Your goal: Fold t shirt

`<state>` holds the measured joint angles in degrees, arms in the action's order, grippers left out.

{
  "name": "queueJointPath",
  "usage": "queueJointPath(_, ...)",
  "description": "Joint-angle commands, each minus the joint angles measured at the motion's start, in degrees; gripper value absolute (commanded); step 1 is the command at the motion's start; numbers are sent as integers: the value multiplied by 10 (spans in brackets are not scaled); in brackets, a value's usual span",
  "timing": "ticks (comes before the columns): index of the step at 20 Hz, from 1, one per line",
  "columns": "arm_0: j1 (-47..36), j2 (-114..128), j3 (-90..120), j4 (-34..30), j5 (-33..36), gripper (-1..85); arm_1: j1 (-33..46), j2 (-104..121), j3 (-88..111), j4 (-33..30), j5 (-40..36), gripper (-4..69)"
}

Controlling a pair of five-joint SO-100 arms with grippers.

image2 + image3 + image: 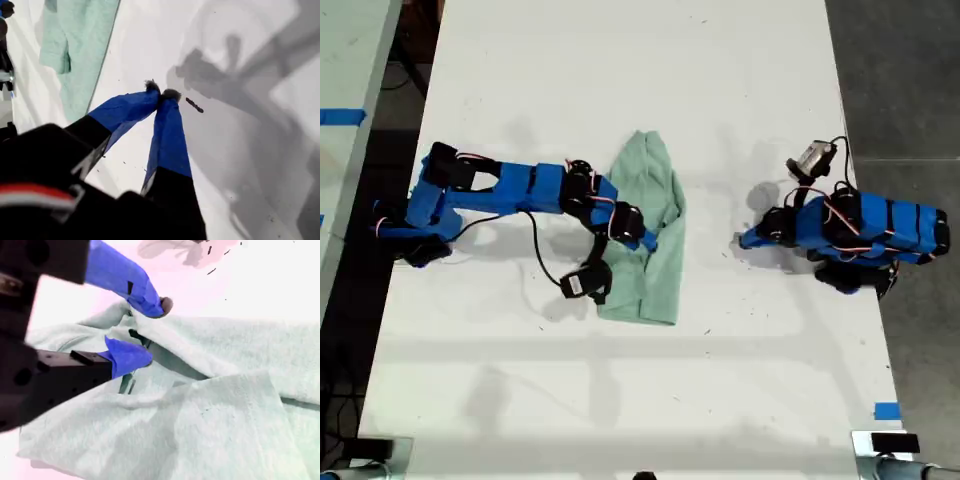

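The pale mint-green t shirt point(650, 180) lies crumpled lengthwise in the middle of the white table point(620, 60), narrow end toward the far edge. My second gripper point(648, 240) reaches in from the exterior view's left and hovers over the shirt's lower half. In the second wrist view it point(152, 332) stands open, its blue-taped fingertips point(150, 302) astride a raised fold of the t shirt point(225, 405). My first gripper point(745, 240) is at the exterior view's right, well apart from the cloth. It point(161, 92) is shut on nothing over bare table, with the t shirt point(75, 40) in the distance.
A black cable point(535, 255) loops from the second arm to its camera beside the shirt's near end. A small dark mark point(195, 105) lies on the table just past the first gripper's tips. Blue tape point(887, 410) marks the table's edge at the exterior view's lower right.
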<state>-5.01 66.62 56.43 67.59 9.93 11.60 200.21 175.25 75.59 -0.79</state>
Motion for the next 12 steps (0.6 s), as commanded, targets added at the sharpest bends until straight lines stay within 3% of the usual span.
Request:
queueJointPath(1, 4, 40, -32, -3, 30, -1, 4, 8, 18, -4, -7, 19)
queueJointPath(5, 0, 191, 26, 76, 28, -2, 4, 8, 18, -4, -7, 19)
queueJointPath(7, -2, 319, 110, 69, 28, -2, 4, 8, 18, -4, -7, 19)
queueJointPath(9, -18, 512, 316, -18, 19, -2, 4, 8, 18, -4, -7, 19)
queueJointPath(12, -47, 872, 754, -220, -5, -2, 4, 8, 18, -4, -6, 19)
